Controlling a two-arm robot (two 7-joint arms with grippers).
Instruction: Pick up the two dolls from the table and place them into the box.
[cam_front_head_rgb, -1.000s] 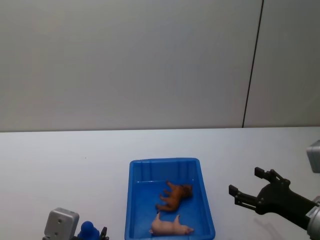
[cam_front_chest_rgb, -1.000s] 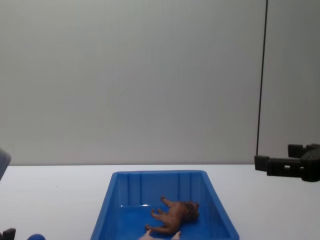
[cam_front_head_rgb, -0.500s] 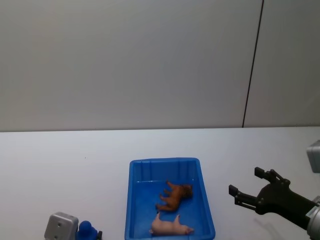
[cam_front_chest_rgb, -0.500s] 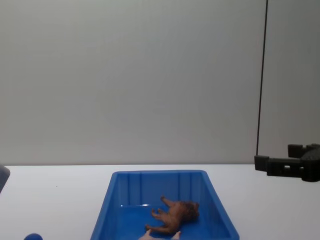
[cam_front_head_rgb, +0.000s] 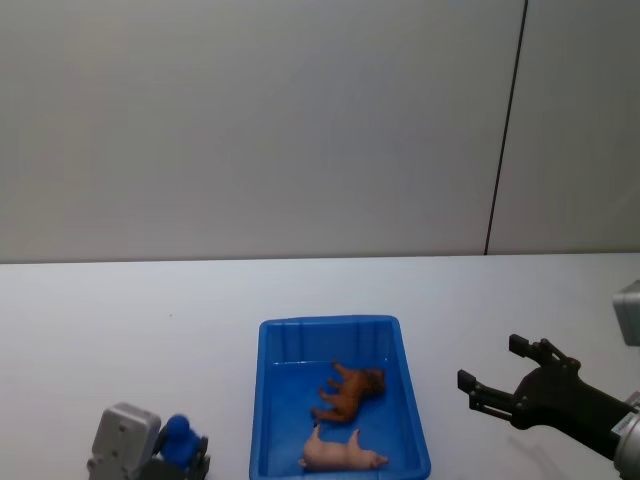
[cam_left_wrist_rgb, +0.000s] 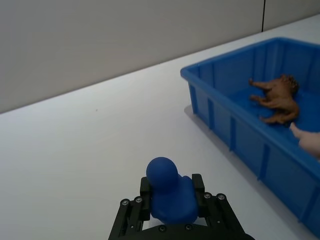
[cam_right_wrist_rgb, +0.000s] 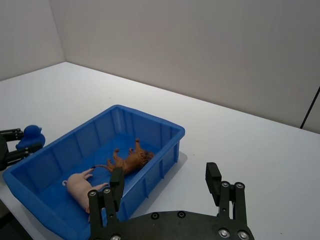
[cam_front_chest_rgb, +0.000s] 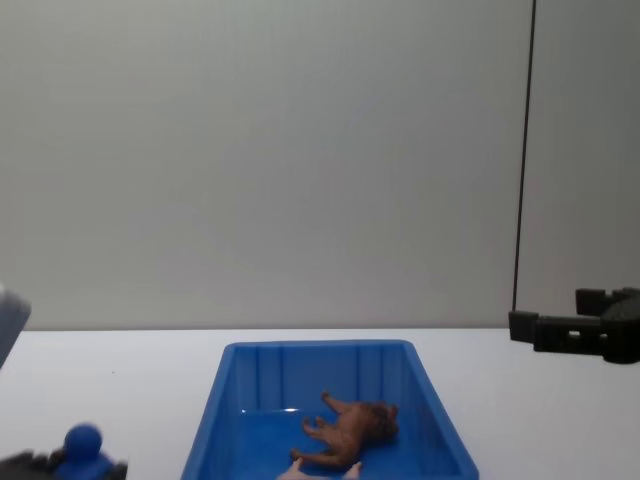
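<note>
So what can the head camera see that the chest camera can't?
Head view alone: the whole pink pig lying in the blue bin, plus the grey wrist block behind the left gripper with the blue duck-shaped toy between its fingers. Chest view alone: the bin's ribbed far wall seen side-on, and the open right gripper level with the table's far edge. Both show the brown lion in the bin and the white table.

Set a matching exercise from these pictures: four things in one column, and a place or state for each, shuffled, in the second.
Things:
1. lion
2. pig
3. left gripper
4. right gripper

Places or states:
A. open, above the table to the right of the box
B. shut on a blue toy
C. in the box, nearer the robot
D. in the box, farther from the robot

Pairs: 1-D, 2-C, 3-B, 4-A
</note>
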